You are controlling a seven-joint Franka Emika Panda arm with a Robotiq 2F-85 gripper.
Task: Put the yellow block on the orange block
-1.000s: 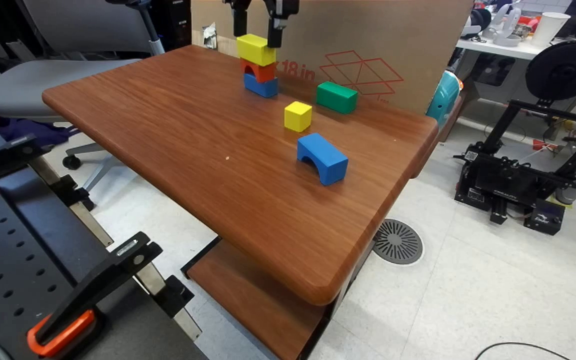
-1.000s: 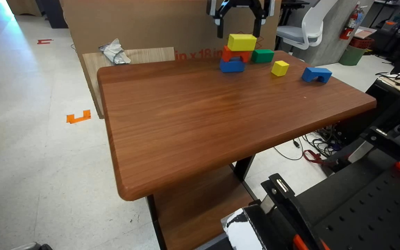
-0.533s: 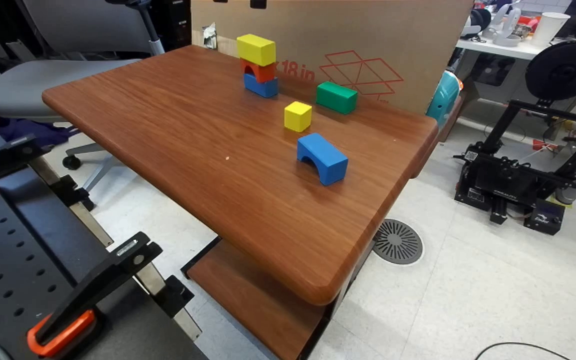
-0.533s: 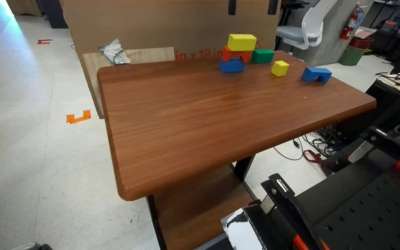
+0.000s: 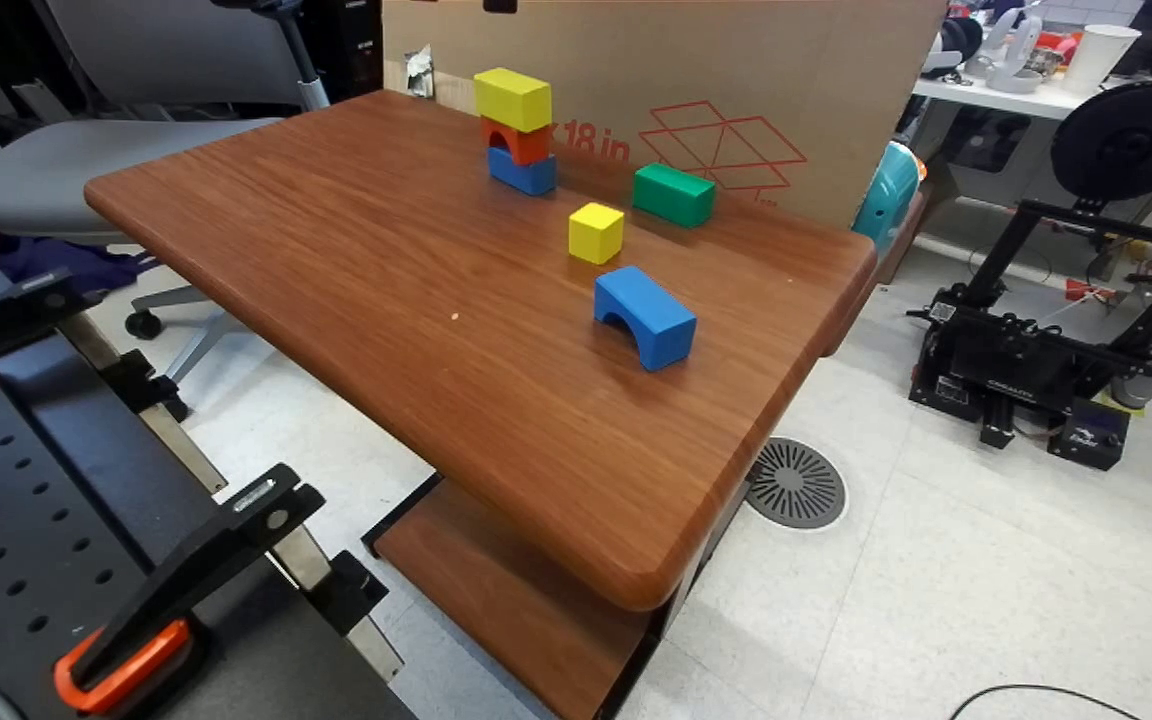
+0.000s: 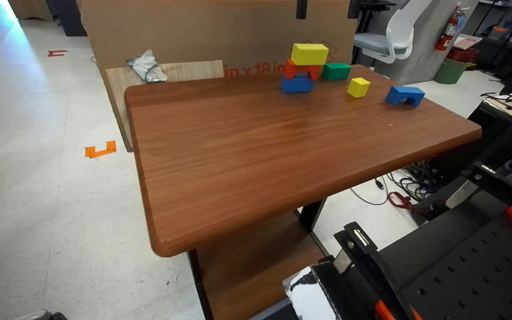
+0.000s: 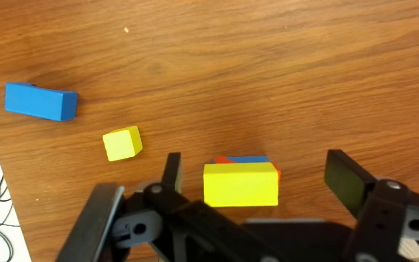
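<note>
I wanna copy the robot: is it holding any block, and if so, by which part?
Nothing is held. The gripper is open, touching no block, and the yellow block rests on the orange block.

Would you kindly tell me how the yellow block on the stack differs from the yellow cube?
The yellow block is oblong, clearly longer than tall; the yellow cube has roughly equal sides. The yellow block rests raised on the orange block; the yellow cube sits directly on the table. Both are plain yellow with flat faces.
</note>
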